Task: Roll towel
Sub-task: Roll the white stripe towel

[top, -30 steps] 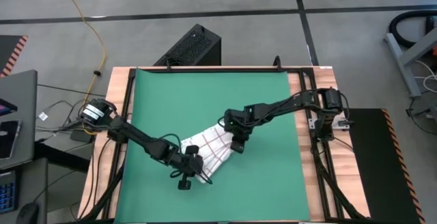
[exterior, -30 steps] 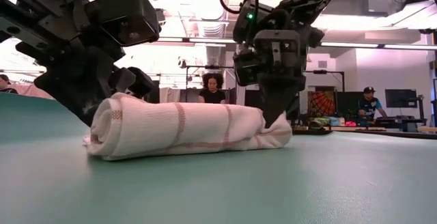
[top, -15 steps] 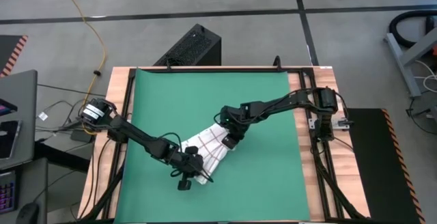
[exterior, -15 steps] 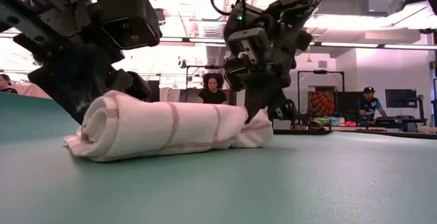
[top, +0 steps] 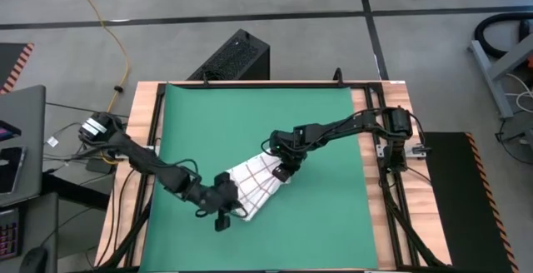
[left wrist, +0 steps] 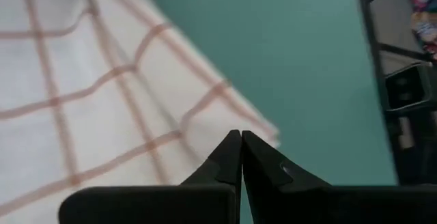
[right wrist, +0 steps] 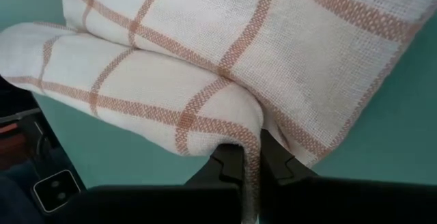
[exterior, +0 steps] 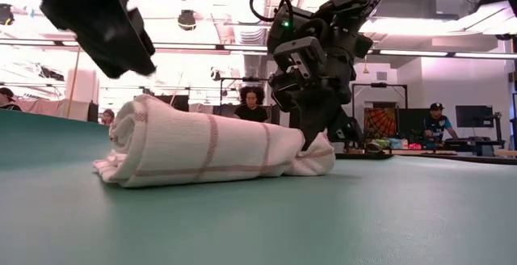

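Observation:
The towel (top: pixel 254 186), white with a red grid, lies rolled up on the green mat (top: pixel 200 123), running slantwise from near left to far right. In the low view the roll (exterior: pixel 202 148) rests on its long side. My left gripper (top: pixel 236 205) hangs shut just above the roll's near-left end (exterior: pixel 133 124), clear of it; its tips (left wrist: pixel 240 138) hover over the cloth. My right gripper (top: pixel 281 173) is shut on the roll's far-right end. My right gripper pinches a fold of cloth (right wrist: pixel 249 149) at the roll's far-right end (exterior: pixel 319 152) between its two fingers. The fingers come from above, slanting down from the table's right side. The roll stays on the mat, with this end pulled into a small bunch under the fingers.
The mat covers most of the wooden table (top: pixel 366 223), with bare green all around the roll. A black box (top: pixel 233 57) stands beyond the far edge. People (exterior: pixel 252 103) are in the room behind the table.
My left gripper, still shut, has risen off the roll's near-left end. My right gripper has kept its place and hold but turned about its own axis. The roll has stayed on the mat, rolled up.

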